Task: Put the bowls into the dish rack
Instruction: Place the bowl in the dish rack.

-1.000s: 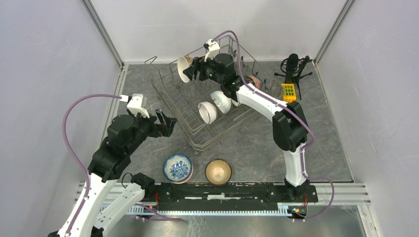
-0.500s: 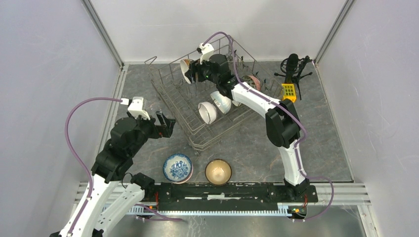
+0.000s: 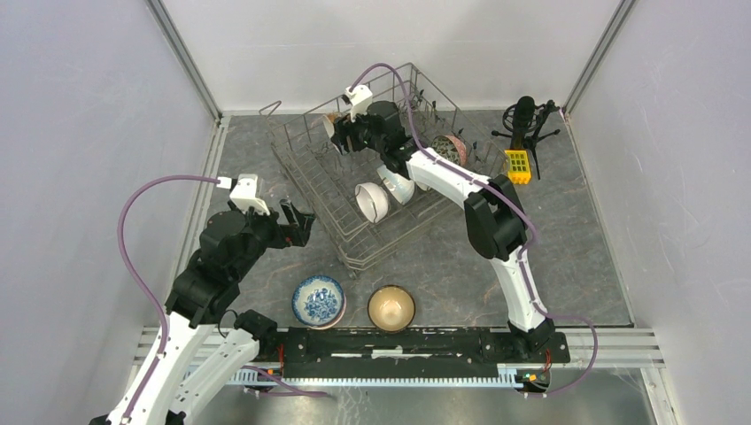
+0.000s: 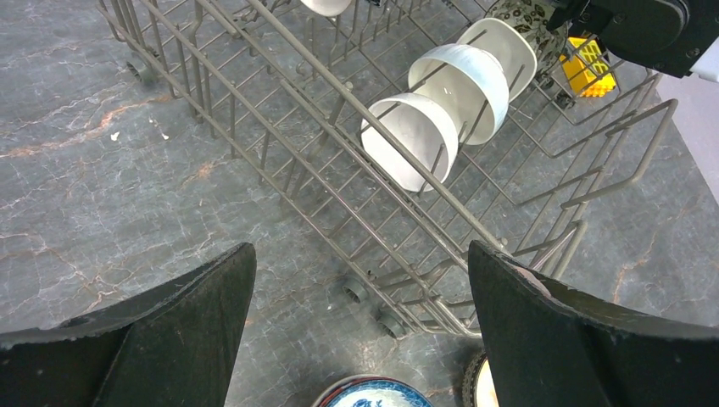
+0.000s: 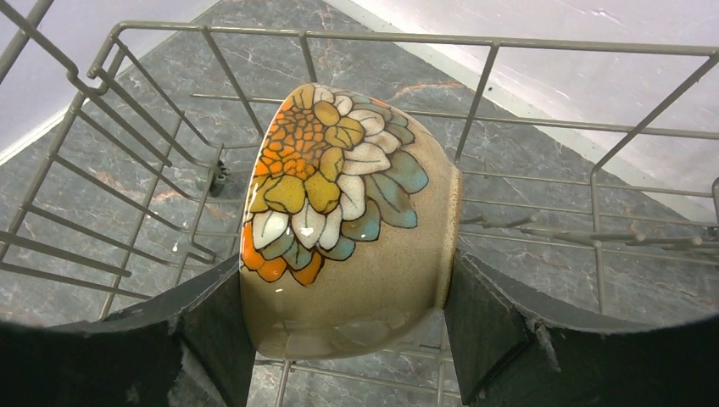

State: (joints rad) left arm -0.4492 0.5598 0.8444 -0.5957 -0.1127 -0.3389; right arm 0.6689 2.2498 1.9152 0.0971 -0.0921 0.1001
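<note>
From above, the right fingers [image 3: 345, 137] stood over the upper-left corner of the dish rack [image 3: 301, 173]. They were clamped on the flowered bowl [image 3: 331, 120], which showed only as a pale sliver beside the wrist. The left fingers [image 3: 305, 220] hung spread apart at the rack's lower-left side, nearer than the right arm to the blue-and-white bowl [image 3: 319, 300] and the tan bowl [image 3: 391, 306] on the desk [image 3: 567, 266].

In the left wrist view, we saw white bowls [image 4: 411, 136] standing on edge among the tines, upper right.

In the right wrist view, the flowered bowl lay on its side between both fingers, rim toward the frame's left. It was probably well above the rack's floor wires.
</note>
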